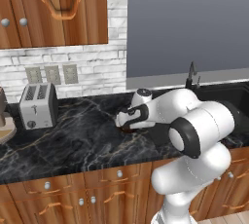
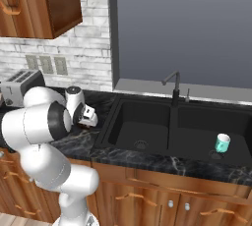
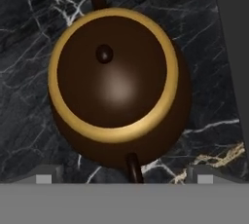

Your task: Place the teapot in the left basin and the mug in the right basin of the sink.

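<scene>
Teapot fills the hand view from directly above, sitting on the black marble counter: dark brown rounded body, gold rim around a domed lid, small knob off-centre toward the top of the lid. Gripper hangs just over it with its jaws spread wide, one tip at either lower corner of the hand view, nothing between them yet. In the right base view the hand sits low over the counter just left of the sink, so the teapot lies on the counter near the left basin; the pot itself is mostly hidden under the hand there. Mug stands upright in the right basin, near its drain, so that half of the task looks done. Handling judgement: glazed ceramic look, so rigid, probably smooth and slippery, breakable if dropped; moderate weight for its size. Two thin dark projections leave the body at top and bottom of the hand view; I cannot tell which is spout and which is handle. Long axis runs along that line, top to bottom in the hand view. The jaws line up either side of the lower projection, with the body ahead of them, but closing on the belly at its widest, below the rim, seems the safest hold; the lid knob is too small to trust.
</scene>
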{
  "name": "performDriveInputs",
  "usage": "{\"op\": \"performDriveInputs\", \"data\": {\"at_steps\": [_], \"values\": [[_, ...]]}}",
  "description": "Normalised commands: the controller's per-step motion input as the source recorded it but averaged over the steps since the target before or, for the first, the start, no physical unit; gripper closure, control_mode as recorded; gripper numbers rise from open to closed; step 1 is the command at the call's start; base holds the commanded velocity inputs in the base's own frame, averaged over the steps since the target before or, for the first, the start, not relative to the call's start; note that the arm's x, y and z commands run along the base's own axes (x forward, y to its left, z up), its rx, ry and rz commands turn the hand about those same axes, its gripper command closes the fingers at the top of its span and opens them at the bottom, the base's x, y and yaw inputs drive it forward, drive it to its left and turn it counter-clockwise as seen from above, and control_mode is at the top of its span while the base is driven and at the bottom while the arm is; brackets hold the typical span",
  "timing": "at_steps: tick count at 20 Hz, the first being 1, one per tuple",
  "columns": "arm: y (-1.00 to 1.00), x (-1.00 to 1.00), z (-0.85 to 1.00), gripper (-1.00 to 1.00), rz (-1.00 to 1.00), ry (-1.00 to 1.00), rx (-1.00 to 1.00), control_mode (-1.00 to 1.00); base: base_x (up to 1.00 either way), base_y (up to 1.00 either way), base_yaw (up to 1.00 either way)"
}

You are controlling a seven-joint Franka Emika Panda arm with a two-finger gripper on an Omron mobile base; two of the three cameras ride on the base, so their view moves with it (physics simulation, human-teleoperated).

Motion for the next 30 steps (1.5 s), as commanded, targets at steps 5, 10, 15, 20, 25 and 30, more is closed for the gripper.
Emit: {"op": "performDriveInputs", "data": {"at_steps": [5,10,15,20,25,30], "values": [[0.00,0.13,-0.06,-1.00,0.00,0.00,0.00,-1.00,0.00,0.00,0.00],[0.08,0.09,-0.09,-1.00,0.00,0.00,0.00,-1.00,0.00,0.00,0.00],[0.29,0.04,-0.08,-1.00,0.00,0.00,0.00,-1.00,0.00,0.00,0.00],[0.33,0.00,-0.06,1.00,0.00,0.00,0.00,-1.00,0.00,0.00,0.00],[0.01,-0.12,-0.09,1.00,0.00,0.00,0.00,-1.00,0.00,0.00,0.00],[0.00,-0.38,-0.01,1.00,0.00,-0.04,0.00,-1.00,0.00,0.00,0.00]]}}
